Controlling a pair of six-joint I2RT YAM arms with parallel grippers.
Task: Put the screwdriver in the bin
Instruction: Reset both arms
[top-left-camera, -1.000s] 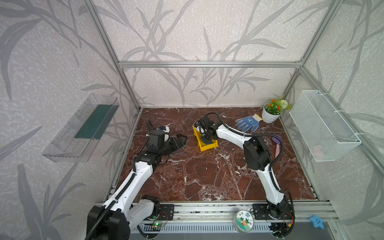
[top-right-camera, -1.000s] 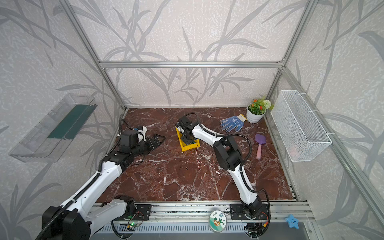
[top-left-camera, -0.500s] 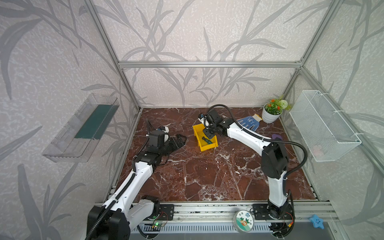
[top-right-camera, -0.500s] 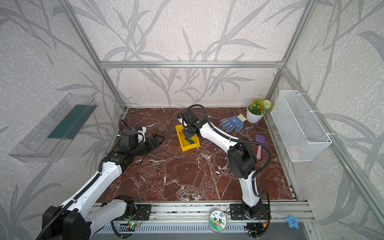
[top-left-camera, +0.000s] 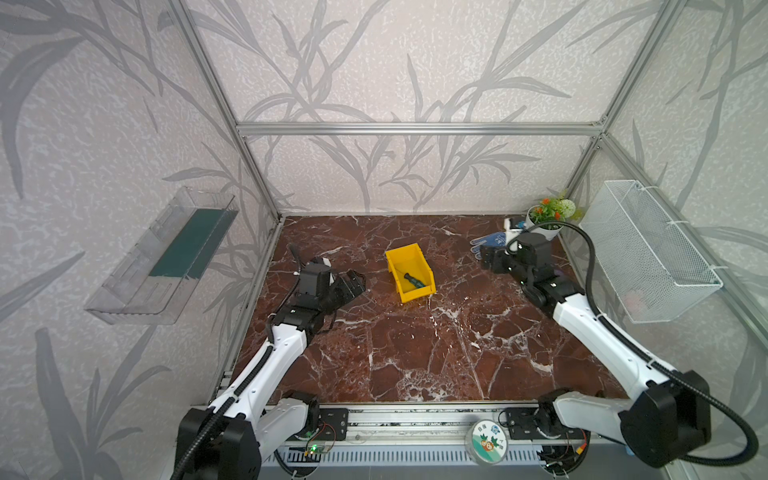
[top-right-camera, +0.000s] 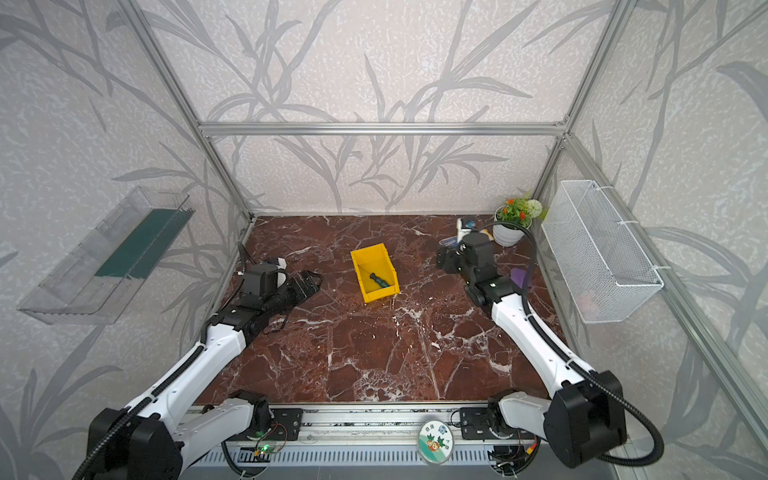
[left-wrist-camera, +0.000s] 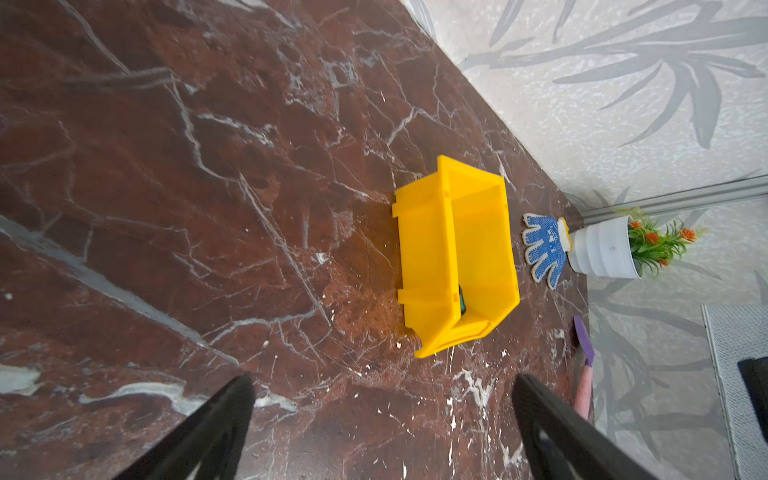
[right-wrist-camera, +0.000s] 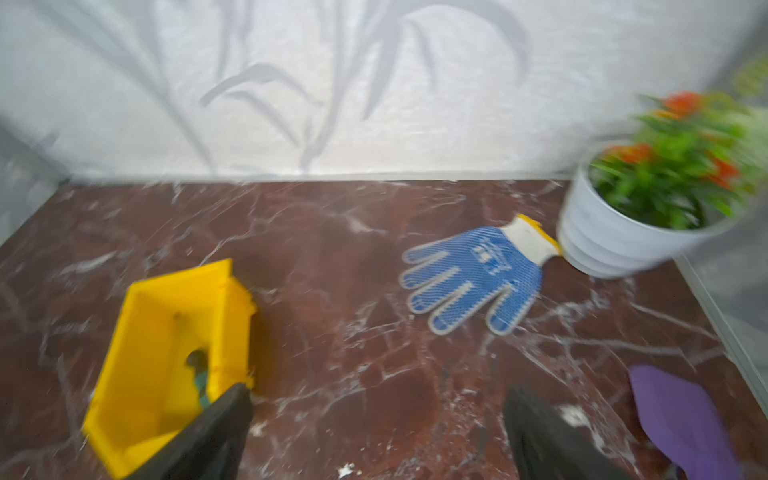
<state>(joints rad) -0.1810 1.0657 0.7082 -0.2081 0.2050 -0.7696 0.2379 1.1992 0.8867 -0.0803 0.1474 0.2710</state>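
Both top views are bright, evenly lit and sharp, bowed at the edges. Motion blur smears the right wrist view, the bin (right-wrist-camera: 226, 316) included.

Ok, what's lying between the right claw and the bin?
Nothing: in both top views only bare marble floor separates the right claw from the bin. The blue glove lies beside the claw, farther back, off that line.
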